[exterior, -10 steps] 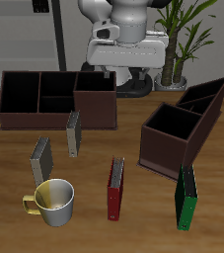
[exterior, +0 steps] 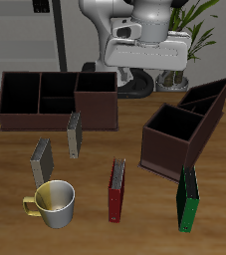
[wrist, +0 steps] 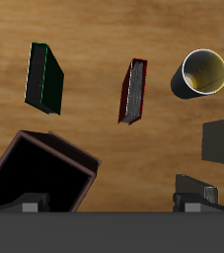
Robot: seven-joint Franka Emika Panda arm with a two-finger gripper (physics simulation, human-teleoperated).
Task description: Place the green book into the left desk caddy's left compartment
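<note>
The green book (exterior: 188, 199) stands on its edge near the table's front edge, just in front of the diagonal desk caddy (exterior: 184, 127). It also shows in the wrist view (wrist: 44, 79). The caddy is a dark brown box set diagonally, with a tall square bin (exterior: 170, 135) toward the front and narrow low slots (exterior: 208, 98) behind it. Its bin shows in the wrist view (wrist: 39, 176). My gripper (exterior: 139, 85) hangs high over the back of the table, open and empty, with fingers spread wide (wrist: 113, 201). It is well away from the book.
A red book (exterior: 116, 189) stands near the front middle, with a yellow-and-white mug (exterior: 53, 202) beside it. Two grey books (exterior: 74, 134) (exterior: 42, 159) stand in front of the broadside caddy (exterior: 55, 98). A potted plant (exterior: 189, 30) is behind the table.
The arm and gripper have shifted sideways at the back of the table, toward the diagonal caddy's side. No object on the table has moved.
</note>
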